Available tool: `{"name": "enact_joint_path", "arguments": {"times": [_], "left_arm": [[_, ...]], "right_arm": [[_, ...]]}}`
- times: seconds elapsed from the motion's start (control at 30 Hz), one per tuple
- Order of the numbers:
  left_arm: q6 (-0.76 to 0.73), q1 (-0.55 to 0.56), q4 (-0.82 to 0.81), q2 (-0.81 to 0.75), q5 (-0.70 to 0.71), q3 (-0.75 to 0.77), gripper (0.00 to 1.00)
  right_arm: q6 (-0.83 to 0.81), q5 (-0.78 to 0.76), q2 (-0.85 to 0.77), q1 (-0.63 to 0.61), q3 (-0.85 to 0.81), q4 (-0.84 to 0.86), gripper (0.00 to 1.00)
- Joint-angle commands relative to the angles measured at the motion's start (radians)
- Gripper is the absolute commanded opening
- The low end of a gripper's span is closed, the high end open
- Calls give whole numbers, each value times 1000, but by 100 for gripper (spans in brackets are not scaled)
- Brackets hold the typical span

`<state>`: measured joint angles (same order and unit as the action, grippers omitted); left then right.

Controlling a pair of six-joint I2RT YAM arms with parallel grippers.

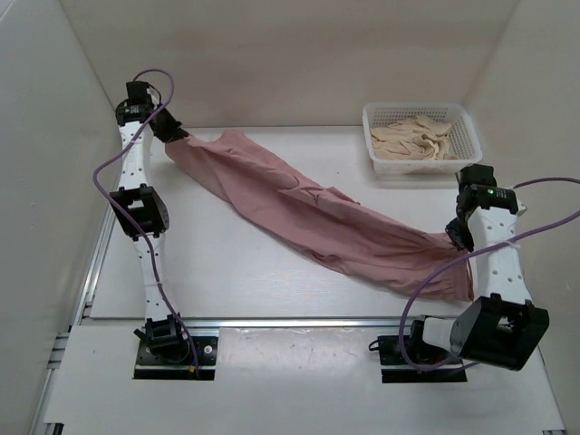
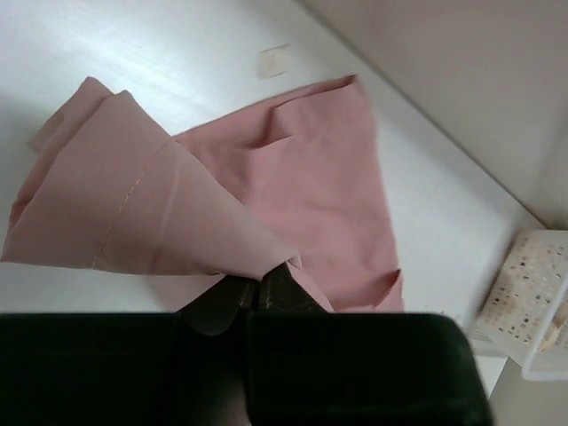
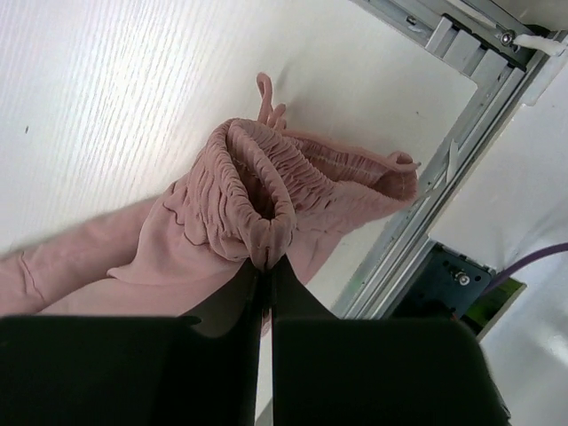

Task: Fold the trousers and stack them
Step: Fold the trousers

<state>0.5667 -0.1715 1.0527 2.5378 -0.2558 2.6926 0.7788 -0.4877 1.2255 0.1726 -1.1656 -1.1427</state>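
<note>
Table [image 1: 227,272] — trousers [image 1: 308,213] between left pincer [image 1: 172,132], right pincer [image 1: 454,237]

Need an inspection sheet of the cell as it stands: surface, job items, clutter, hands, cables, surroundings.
Surface: white table, flat.
Job's things: the trousers, pink, unfolded, stretched diagonally from far left to near right.
Clutter: white basket far right, beige cloth inside.
Hands: left hand shut on a leg hem; right hand shut on the elastic waistband.
Cables: purple cables loop off both arms; the right one crosses the trousers' near end in the top view.
Surroundings: plain walls on three sides; metal rail at the near edge.
</note>
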Motion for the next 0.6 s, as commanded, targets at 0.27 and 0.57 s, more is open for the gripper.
{"name": "enact_joint_path", "arguments": {"times": [0.27,0.57], "left_arm": [[116,81,-388,119,-127,138,100],[-20,10,-388,-275,-80,-258,100]], "right_arm": [[11,-48,112,113,46,113,71],[-53,20,2,125,89,112,81]]}}
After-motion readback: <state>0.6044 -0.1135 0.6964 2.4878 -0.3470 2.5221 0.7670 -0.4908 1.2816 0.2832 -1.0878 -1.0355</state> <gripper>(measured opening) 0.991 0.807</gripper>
